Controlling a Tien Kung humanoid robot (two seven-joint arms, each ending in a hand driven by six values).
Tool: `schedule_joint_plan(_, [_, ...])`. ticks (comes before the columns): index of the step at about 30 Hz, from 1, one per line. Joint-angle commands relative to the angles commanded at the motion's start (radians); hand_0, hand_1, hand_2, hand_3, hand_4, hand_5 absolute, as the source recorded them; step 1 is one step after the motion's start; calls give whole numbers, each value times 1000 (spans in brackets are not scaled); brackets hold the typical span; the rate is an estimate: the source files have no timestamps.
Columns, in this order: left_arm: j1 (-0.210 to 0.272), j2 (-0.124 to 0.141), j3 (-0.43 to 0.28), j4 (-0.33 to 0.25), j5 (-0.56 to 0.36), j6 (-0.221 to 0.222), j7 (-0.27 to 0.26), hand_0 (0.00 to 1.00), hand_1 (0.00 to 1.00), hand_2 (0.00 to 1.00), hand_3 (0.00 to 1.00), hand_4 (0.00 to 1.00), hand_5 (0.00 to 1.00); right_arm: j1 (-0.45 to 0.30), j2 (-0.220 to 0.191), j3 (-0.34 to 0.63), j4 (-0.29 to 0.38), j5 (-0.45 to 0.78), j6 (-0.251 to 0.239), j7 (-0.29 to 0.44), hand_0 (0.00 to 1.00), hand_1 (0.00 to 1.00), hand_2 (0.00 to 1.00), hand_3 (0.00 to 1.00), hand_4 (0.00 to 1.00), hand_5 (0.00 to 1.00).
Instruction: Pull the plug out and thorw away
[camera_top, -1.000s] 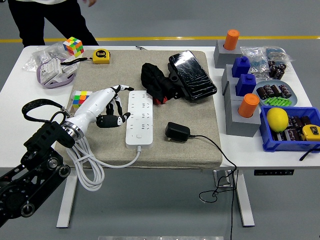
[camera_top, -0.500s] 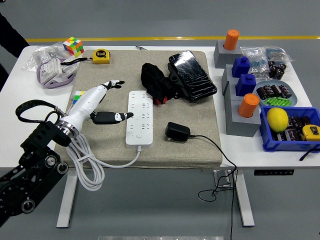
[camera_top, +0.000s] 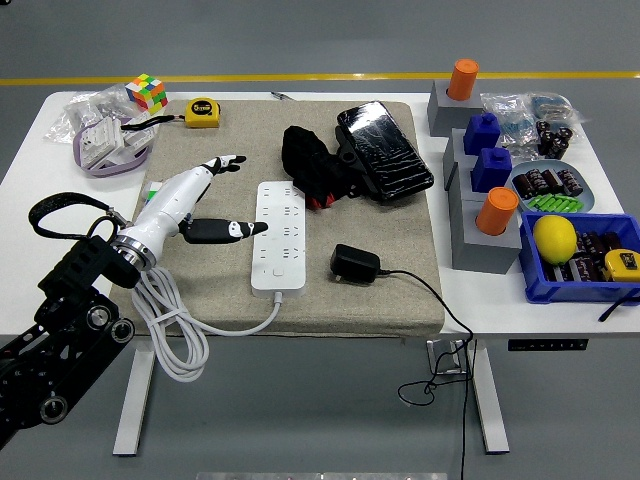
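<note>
A white power strip (camera_top: 281, 234) lies lengthwise on the beige mat (camera_top: 390, 290) in the middle of the table. A black plug adapter (camera_top: 354, 264) with its black cable lies on the mat just right of the strip, out of the sockets. My left hand (camera_top: 222, 200) is white with black fingertips and is held open just left of the strip. Its thumb (camera_top: 240, 230) hovers above the strip's left edge and its fingers (camera_top: 226, 162) point away to the far side. It holds nothing. The right arm is out of view.
A black glove-like bundle (camera_top: 310, 165) and a black case (camera_top: 385, 150) lie at the mat's far side. Rubik's cube (camera_top: 147, 92), yellow tape measure (camera_top: 203, 111) and bags are far left. Grey stands with blue and orange pegs (camera_top: 485, 190) and a blue bin (camera_top: 580, 258) are at right.
My left hand has uncurled and stayed beside the strip. A person at the table's far left has left the view.
</note>
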Motion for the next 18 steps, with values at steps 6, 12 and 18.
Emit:
schedule_joint_plan(6, [2, 0, -5, -24, -1, -11, 9, 849, 898, 884, 929, 972, 452, -3, 5, 0, -1, -1, 0, 1, 568, 645, 669, 567, 970, 490])
schedule_joint_plan(12, [12, -1, -13, -34, 4, -22, 18, 850, 896, 884, 928, 971, 452, -6, 4, 0, -3, -1, 0, 0, 568, 645, 669, 568, 970, 490])
schedule_joint_plan(18, [14, 0, -21, -49, 10, -27, 23, 850, 895, 887, 929, 969, 447, -3, 5, 2, -2, -2, -2, 1, 568, 645, 669, 567, 970, 490])
